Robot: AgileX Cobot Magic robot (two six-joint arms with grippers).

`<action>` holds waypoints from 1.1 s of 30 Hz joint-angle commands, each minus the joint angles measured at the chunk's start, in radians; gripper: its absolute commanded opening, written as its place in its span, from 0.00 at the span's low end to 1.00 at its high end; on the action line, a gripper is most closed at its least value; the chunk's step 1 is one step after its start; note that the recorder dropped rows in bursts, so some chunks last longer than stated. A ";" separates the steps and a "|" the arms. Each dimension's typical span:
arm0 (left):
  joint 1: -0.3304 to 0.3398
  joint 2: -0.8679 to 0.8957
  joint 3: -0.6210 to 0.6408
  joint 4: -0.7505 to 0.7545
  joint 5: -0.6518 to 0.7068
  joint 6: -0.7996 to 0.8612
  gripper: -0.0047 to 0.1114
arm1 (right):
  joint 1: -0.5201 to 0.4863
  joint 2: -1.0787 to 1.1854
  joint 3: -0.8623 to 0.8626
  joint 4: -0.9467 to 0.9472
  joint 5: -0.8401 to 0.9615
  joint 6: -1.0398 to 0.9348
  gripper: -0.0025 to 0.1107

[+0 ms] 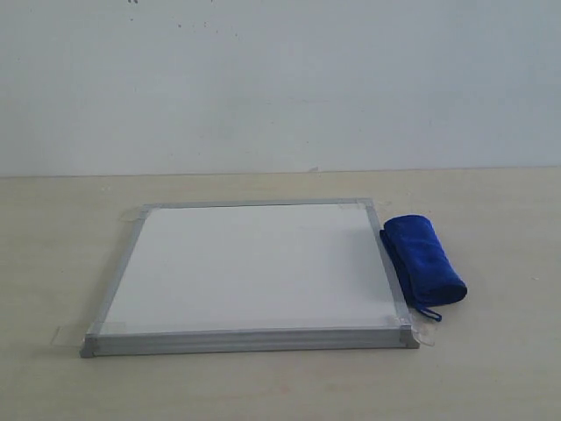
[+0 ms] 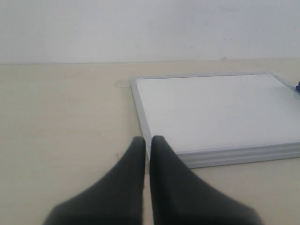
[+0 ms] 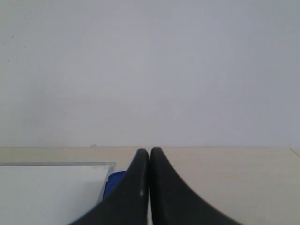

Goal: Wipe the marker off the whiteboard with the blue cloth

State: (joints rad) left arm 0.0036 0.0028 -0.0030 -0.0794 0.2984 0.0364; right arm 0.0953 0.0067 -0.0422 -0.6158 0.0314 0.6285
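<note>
The whiteboard (image 1: pixel 254 263) lies flat on the beige table, framed in silver-grey, and its face looks plain white. The marker line does not show in any view. The blue cloth (image 1: pixel 422 259) lies folded on the table against the board's right edge. Neither gripper appears in the exterior view. In the left wrist view my left gripper (image 2: pixel 148 139) is shut and empty, hovering just off the near left corner of the whiteboard (image 2: pixel 215 112). In the right wrist view my right gripper (image 3: pixel 149 151) is shut and empty, with the blue cloth (image 3: pixel 112 180) and the whiteboard (image 3: pixel 47 192) partly hidden behind one finger.
Clear tape tabs (image 1: pixel 68 334) stick out from the board's corners onto the table (image 1: pixel 491 368). A pale wall (image 1: pixel 280 79) rises behind the table's far edge.
</note>
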 commanded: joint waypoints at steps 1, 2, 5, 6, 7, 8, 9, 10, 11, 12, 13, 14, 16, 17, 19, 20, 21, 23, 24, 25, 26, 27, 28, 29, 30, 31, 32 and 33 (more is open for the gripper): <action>-0.004 -0.003 0.003 -0.006 -0.010 0.002 0.07 | -0.006 -0.007 0.042 -0.001 -0.059 0.013 0.02; -0.004 -0.003 0.003 -0.006 -0.010 0.002 0.07 | -0.006 -0.007 0.042 0.002 -0.059 0.031 0.02; -0.004 -0.003 0.003 -0.006 -0.010 0.002 0.07 | -0.006 -0.007 0.040 0.004 -0.081 0.049 0.02; -0.004 -0.003 0.003 -0.006 -0.010 0.002 0.07 | -0.006 -0.007 0.040 0.009 -0.089 0.054 0.02; -0.004 -0.003 0.003 -0.006 -0.010 0.002 0.07 | -0.006 -0.007 0.040 0.021 -0.096 0.061 0.02; -0.004 -0.003 0.003 -0.006 -0.010 0.002 0.07 | -0.006 -0.007 0.040 0.030 -0.110 0.064 0.02; -0.004 -0.003 0.003 -0.006 -0.010 0.002 0.07 | -0.006 -0.007 0.040 0.030 -0.129 0.069 0.02; -0.004 -0.003 0.003 -0.006 -0.010 0.002 0.07 | -0.006 -0.007 0.042 0.030 -0.145 0.070 0.02; -0.004 -0.003 0.003 -0.006 -0.010 0.002 0.07 | -0.006 -0.007 0.042 0.038 -0.157 0.068 0.02; -0.004 -0.003 0.003 -0.006 -0.010 0.002 0.07 | -0.006 -0.007 0.042 0.108 -0.165 0.040 0.02; -0.004 -0.003 0.003 -0.006 -0.010 0.002 0.07 | -0.006 -0.007 0.042 0.210 -0.163 -0.032 0.02; -0.004 -0.003 0.003 -0.006 -0.010 0.002 0.07 | -0.006 -0.007 0.042 0.372 -0.154 -0.174 0.02; -0.004 -0.003 0.003 -0.006 -0.010 0.002 0.07 | -0.006 -0.007 0.042 0.644 -0.128 -0.447 0.02; -0.004 -0.003 0.003 -0.006 -0.010 0.002 0.07 | -0.006 -0.007 0.042 0.693 -0.111 -0.504 0.02; -0.004 -0.003 0.003 -0.006 -0.010 0.002 0.07 | -0.006 -0.007 0.042 0.696 -0.057 -0.562 0.02; -0.004 -0.003 0.003 -0.006 -0.010 0.002 0.07 | -0.006 -0.007 0.042 0.688 -0.031 -0.564 0.02; -0.004 -0.003 0.003 -0.006 -0.010 0.002 0.07 | -0.006 -0.007 0.042 0.675 -0.026 -0.566 0.02; -0.004 -0.003 0.003 -0.006 -0.010 0.002 0.07 | -0.006 -0.007 0.042 0.650 -0.026 -0.568 0.02; -0.004 -0.003 0.003 -0.006 -0.010 0.002 0.07 | -0.006 -0.007 0.042 0.651 0.019 -0.583 0.02; -0.004 -0.003 0.003 -0.006 -0.010 0.002 0.07 | -0.006 -0.007 0.042 0.651 0.048 -0.595 0.02; -0.004 -0.003 0.003 -0.006 -0.010 0.002 0.07 | -0.006 -0.007 0.042 0.651 0.069 -0.595 0.02; -0.004 -0.003 0.003 -0.006 -0.010 0.002 0.07 | -0.006 -0.007 0.042 0.651 0.090 -0.595 0.02; -0.004 -0.003 0.003 -0.006 -0.010 0.002 0.07 | -0.006 -0.007 0.042 0.651 0.114 -0.595 0.02; -0.004 -0.003 0.003 -0.006 -0.010 0.002 0.07 | -0.006 -0.007 0.042 0.651 0.134 -0.595 0.02; -0.004 -0.003 0.003 -0.006 -0.010 0.002 0.07 | -0.006 -0.007 0.042 0.651 0.177 -0.595 0.02; -0.004 -0.003 0.003 -0.006 -0.010 0.002 0.07 | -0.006 -0.007 0.042 0.651 0.206 -0.595 0.02; -0.004 -0.003 0.003 -0.006 -0.010 0.002 0.07 | -0.006 -0.007 0.042 0.651 0.238 -0.595 0.02; -0.004 -0.003 0.003 -0.006 -0.010 0.002 0.07 | -0.006 -0.007 0.042 0.651 0.280 -0.595 0.02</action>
State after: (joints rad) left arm 0.0036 0.0028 -0.0030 -0.0794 0.2964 0.0364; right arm 0.0914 0.0051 0.0000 0.0387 0.2208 0.0418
